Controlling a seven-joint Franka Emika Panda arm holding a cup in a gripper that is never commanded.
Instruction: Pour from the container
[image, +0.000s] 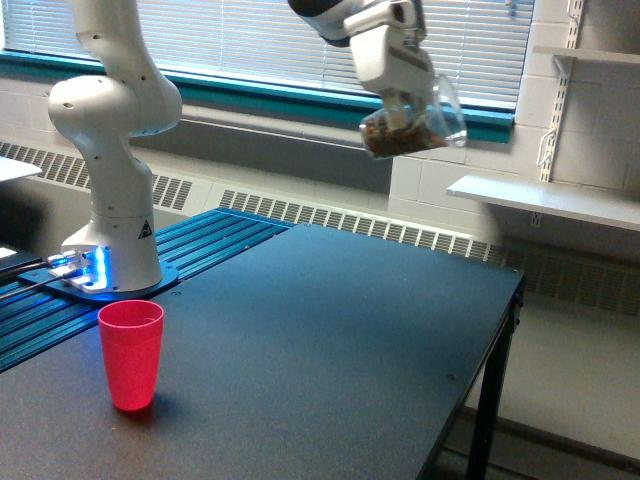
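Gripper: white Franka gripper (408, 103) up high, fingers clamped on the small clear round-walled plastic cup (418, 125).
Clear cup: tilted well over on its side, mouth towards the exterior view's right, brown nut-like pieces (396, 136) heaped at its lower left end.
Cup position: in mid-air, well above the far part of the black tabletop (330, 350), in front of the teal window sill (300, 100).
Red cup: opaque red plastic cup (131, 354) upright near the tabletop's front left, well apart from the clear cup, down and to the exterior view's left.
Open room: broad bare black surface between the two cups.
Edges: table's right edge (480, 360) drops to the floor; white wall shelf (545, 200) sits beyond it.
Arm base: white robot pedestal (112, 200) on blue ribbed rails (190, 250), just behind the red cup.
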